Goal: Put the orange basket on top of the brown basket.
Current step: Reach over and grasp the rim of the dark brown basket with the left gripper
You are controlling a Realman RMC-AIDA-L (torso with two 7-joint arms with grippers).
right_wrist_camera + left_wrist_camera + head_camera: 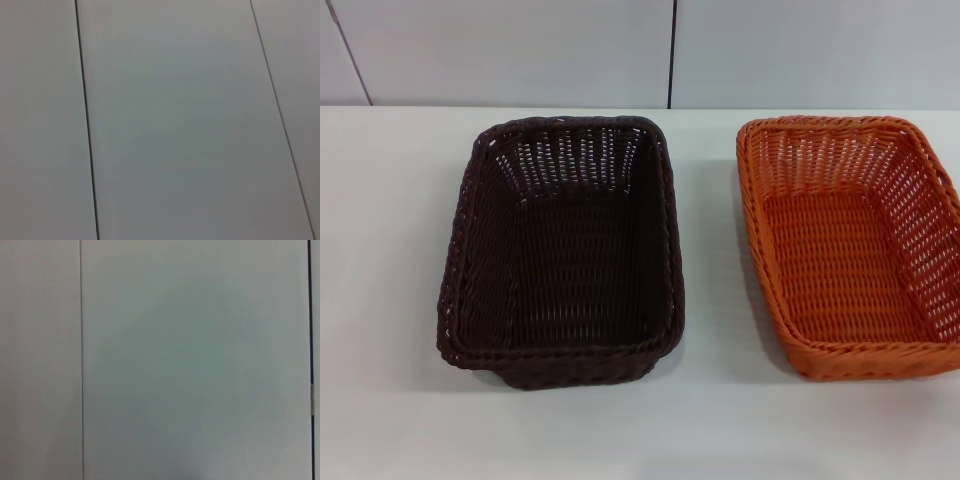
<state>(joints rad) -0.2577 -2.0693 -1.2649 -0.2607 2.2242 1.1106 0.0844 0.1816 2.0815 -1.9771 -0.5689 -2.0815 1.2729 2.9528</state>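
Observation:
The brown basket (560, 250) stands upright and empty near the middle of the white table (720, 420) in the head view. The orange basket (850, 245) stands upright and empty to its right, apart from it, with its right side cut off by the picture's edge. Neither gripper shows in any view. Both wrist views show only pale wall panels with thin dark seams.
A pale panelled wall (520, 50) runs behind the table's far edge. Bare table surface lies in front of both baskets and to the left of the brown one.

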